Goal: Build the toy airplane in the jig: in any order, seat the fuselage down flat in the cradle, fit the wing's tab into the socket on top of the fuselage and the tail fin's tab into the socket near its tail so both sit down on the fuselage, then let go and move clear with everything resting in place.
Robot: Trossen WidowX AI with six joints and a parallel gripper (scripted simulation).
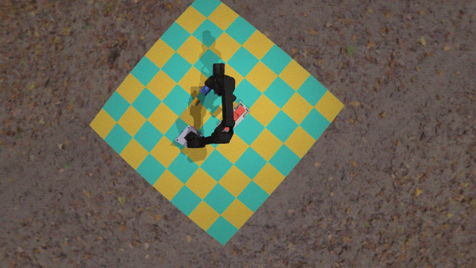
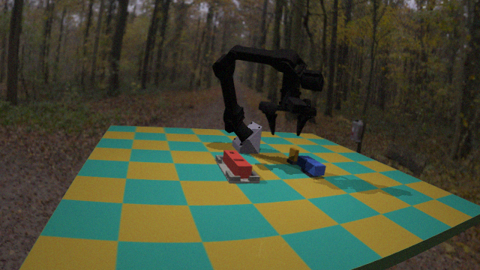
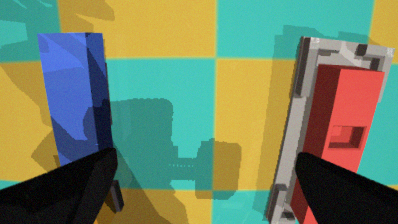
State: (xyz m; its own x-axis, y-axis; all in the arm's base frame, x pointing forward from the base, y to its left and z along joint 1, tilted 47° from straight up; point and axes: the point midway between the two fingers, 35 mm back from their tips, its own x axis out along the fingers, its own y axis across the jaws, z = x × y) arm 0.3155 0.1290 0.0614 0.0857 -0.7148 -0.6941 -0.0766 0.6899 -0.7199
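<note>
Three toy parts lie on the checkered worktop point(image 2: 157, 187), and only one of them is in its place: the red fuselage point(image 2: 237, 163) sits down in the grey cradle point(image 2: 229, 176), its long body running along the jig, with a rectangular socket showing on its upper face in the wrist view (a second, darker slot shows on its top in the exterior view). The blue wing point(image 2: 311, 166) lies flat on the worktop well apart from the cradle, and the small orange tail fin point(image 2: 293, 154) stands just beside the wing's far end; whether the two touch cannot be told. The black arm point(image 2: 259, 56) rises from its grey base point(image 2: 252, 142) and arches over, so that the claw point(image 2: 286, 127) hangs in the air above the ground between fuselage and wing, fingers pointing down. Its fingers stand spread almost as wide as they go, with nothing between them. From the wrist camera, the wing point(image 3: 75, 95) lies to one side and the fuselage point(image 3: 342, 130) in its cradle point(image 3: 295, 130) to the other, with the claw's shadow on the squares between.
</note>
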